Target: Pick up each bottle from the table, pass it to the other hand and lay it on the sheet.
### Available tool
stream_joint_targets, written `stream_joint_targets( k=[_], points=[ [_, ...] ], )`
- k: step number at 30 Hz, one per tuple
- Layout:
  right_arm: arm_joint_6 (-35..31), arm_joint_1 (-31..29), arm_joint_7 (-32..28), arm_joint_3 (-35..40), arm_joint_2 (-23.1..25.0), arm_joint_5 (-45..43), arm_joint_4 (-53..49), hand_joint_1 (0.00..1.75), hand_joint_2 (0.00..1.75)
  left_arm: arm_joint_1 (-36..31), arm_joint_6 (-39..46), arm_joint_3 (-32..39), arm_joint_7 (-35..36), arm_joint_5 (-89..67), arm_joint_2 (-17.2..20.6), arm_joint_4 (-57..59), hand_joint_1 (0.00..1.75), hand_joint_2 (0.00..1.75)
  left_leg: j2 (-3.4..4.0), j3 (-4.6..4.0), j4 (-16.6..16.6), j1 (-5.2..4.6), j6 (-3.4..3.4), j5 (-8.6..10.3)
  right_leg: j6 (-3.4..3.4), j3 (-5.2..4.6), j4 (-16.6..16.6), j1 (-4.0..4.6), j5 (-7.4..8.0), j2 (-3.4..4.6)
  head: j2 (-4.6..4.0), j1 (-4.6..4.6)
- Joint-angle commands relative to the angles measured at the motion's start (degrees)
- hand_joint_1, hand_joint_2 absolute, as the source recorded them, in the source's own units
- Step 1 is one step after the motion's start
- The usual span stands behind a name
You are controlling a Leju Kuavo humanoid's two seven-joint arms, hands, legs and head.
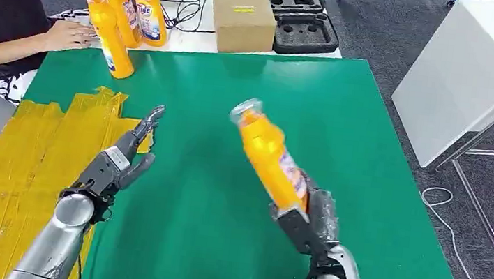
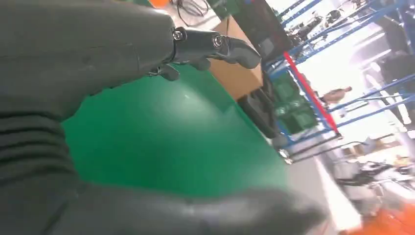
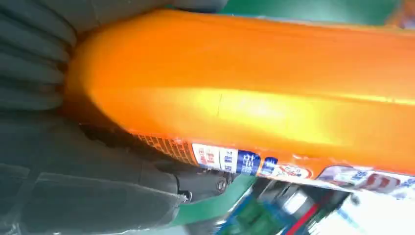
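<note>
- The right hand [image 1: 311, 220], at lower centre-right of the head view, grips an orange bottle [image 1: 269, 157] by its base, fingers wrapped around it.
- The bottle is held off the green mat [image 1: 344, 122], tilted, with its clear cap toward the upper left.
- In the right wrist view the bottle [image 3: 254, 93] runs across the frame, label strip along its lower edge, with the hand [image 3: 73, 186] beneath and behind it.
- The left hand [image 1: 119, 160] sits at lower left of the head view, above the mat's left edge; it holds nothing and its fingers are stretched out and slightly apart.
- In the left wrist view a finger [image 2: 215, 46] reaches over the mat toward a cardboard box [image 2: 235, 73].
- The yellow sheet [image 1: 24, 163] covers the left edge of the frame, beside the left hand.
- Three more orange bottles [image 1: 121, 16] stand at upper left, one on the mat's corner, two just behind on the white table [image 1: 186, 34].
- A person's hand [image 1: 66, 35] rests beside those bottles.
- A box [image 1: 242, 18] and a black foam case [image 1: 300, 16] lie at top centre.
</note>
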Motion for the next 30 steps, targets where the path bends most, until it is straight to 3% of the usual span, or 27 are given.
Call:
stream_joint_targets(
  k=[1, 7, 13, 17, 22, 30],
  points=[
    [-0.14, 2.06, -0.89, -8.37, 2.82, -1.33, -2.11, 1.75, 1.75, -2.58, -0.51, 0.16, 0.81, 0.76, -1.53, 1.48, 0.0, 1.75, -0.1, 0.11, 0.02, 0.05, -0.08, -0.08, -0.1, 0.15, -0.02, 0.06, -0.07, -0.07, 0.0, 0.02],
    [-0.13, 2.03, -0.87, -8.24, 2.98, -1.33, -2.07, 1.75, 1.75, -2.49, -0.51, 0.14, 0.81, 0.81, -1.46, 1.54, 0.0, 1.75, -0.08, 0.12, 0.01, 0.07, -0.08, -0.08, -0.09, 0.13, -0.02, 0.08, -0.07, -0.05, 0.0, 0.02],
    [-0.48, 6.77, -9.28, -15.09, 6.21, -15.44, -8.27, 1.75, 1.75, -5.47, -1.68, -1.13, 1.61, 4.47, -2.23, 5.74, 0.0, 1.75, -0.22, 0.04, 0.0, 0.03, -0.06, -0.02, -0.07, 0.07, 0.0, 0.04, -0.08, -0.22, 0.0, 0.02],
    [9.64, 8.44, -10.94, -15.3, 5.47, -20.37, -8.87, 1.75, 1.75, -9.29, -3.62, -3.75, 0.73, 6.44, -2.67, 10.95, 0.0, 1.75, -0.46, 0.19, 0.03, 0.09, -0.1, -0.07, -0.12, 0.32, -0.03, 0.09, -0.18, -0.44, 0.0, 0.02],
    [30.25, 6.15, -12.43, -12.59, 5.23, -25.97, -2.34, 1.75, 1.75, -13.39, -7.06, -9.72, -0.54, 6.46, -3.89, 16.63, 0.0, 1.75, -0.37, 0.25, 0.02, 0.12, -0.11, -0.09, -0.15, 0.36, -0.07, 0.11, -0.13, -0.3, 0.0, 0.0],
    [42.49, -0.1, -19.77, -3.16, 3.94, -20.9, 4.8, 1.75, 1.75, -15.35, -10.64, -15.53, 0.59, 9.18, -4.02, 16.43, 0.0, 1.75, -0.08, 0.44, 0.07, 0.19, -0.15, -0.23, -0.2, 0.53, -0.1, 0.21, -0.13, 0.01, 0.02, 0.0]
  ],
)
